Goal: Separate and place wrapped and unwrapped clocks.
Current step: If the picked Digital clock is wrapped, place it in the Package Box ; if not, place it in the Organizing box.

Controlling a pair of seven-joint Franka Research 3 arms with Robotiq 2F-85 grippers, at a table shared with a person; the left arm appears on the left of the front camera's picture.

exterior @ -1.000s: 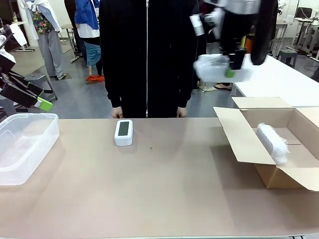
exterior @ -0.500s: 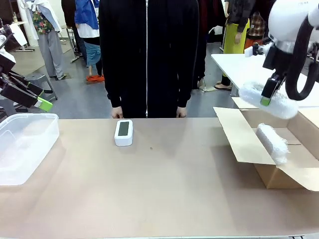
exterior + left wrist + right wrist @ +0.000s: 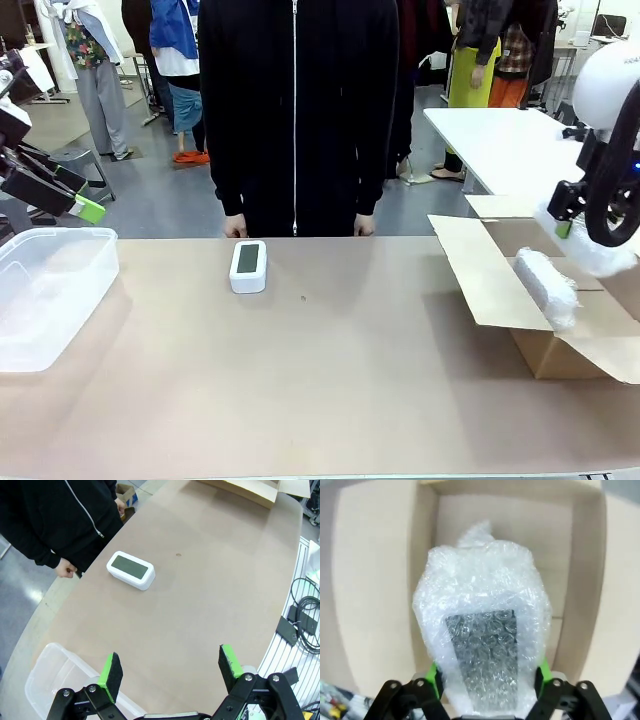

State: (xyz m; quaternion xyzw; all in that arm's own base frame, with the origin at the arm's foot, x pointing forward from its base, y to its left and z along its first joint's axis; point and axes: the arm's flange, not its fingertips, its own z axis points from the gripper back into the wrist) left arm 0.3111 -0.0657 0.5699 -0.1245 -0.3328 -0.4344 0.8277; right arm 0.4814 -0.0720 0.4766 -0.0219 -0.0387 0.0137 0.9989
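Note:
The unwrapped clock (image 3: 248,265), white with a dark screen, lies flat near the table's far edge in front of the person; the left wrist view has this clock (image 3: 130,570) well ahead of my open left gripper (image 3: 170,667). From the front, my left gripper (image 3: 75,200) hovers above the left end of the table. My right gripper (image 3: 572,225) is shut on a wrapped clock (image 3: 600,252) over the cardboard box (image 3: 490,280). In the right wrist view that bubble-wrap bundle (image 3: 482,645) shows a dark face between the green pads (image 3: 436,677). A second wrapped clock (image 3: 546,285) lies inside the box.
A clear plastic bin (image 3: 45,290) sits at the table's left end, below my left gripper. The box's flaps stand open at the right end. The person stands at the far side with both hands (image 3: 235,228) at the edge behind the bare clock.
My right arm has swung right and down with the wrapped clock, from high above the far side to just over the box. The left arm and bare clock have not moved.

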